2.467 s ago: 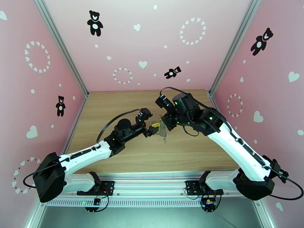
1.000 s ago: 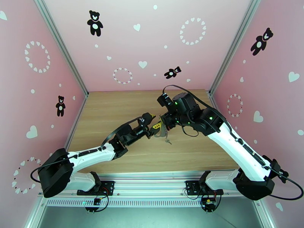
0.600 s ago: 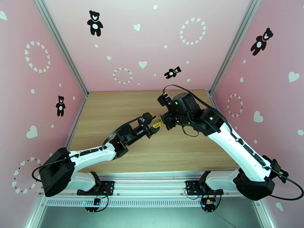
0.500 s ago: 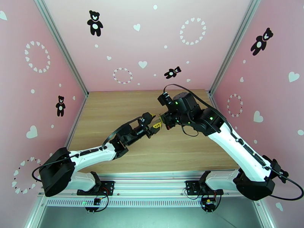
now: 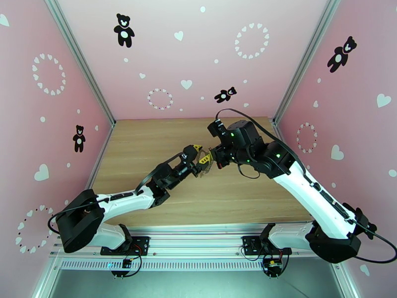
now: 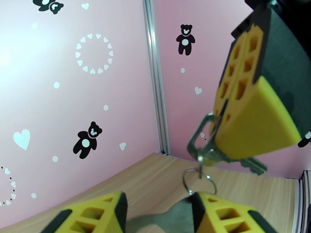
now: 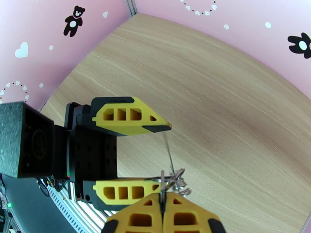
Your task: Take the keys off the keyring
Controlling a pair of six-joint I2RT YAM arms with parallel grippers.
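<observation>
My right gripper (image 7: pixel 162 197) is shut on a key with a large hole in its head, held well above the table. A thin wire ring (image 6: pixel 199 184) hangs from the hole, and the key's silvery blade (image 6: pixel 253 165) pokes out beside the right gripper's yellow fingers (image 6: pixel 252 113). My left gripper (image 7: pixel 163 157) is open, one finger (image 7: pixel 130 121) on each side of the hanging rings (image 7: pixel 175 182). A flat grey tag hangs between the fingers. From above, left gripper (image 5: pixel 200 156) and right gripper (image 5: pixel 209 160) meet tip to tip.
The wooden table (image 5: pixel 149 140) lies below both arms. Pink walls with bear and heart stickers close it in on three sides, with metal posts (image 6: pixel 155 74) at the corners. The metal rail (image 5: pixel 198 234) holding the arm bases runs along the near edge.
The left gripper has moved slightly up and forward, so its open fingers now bracket the rings under the right gripper. The right gripper stayed shut and shifted only slightly.
</observation>
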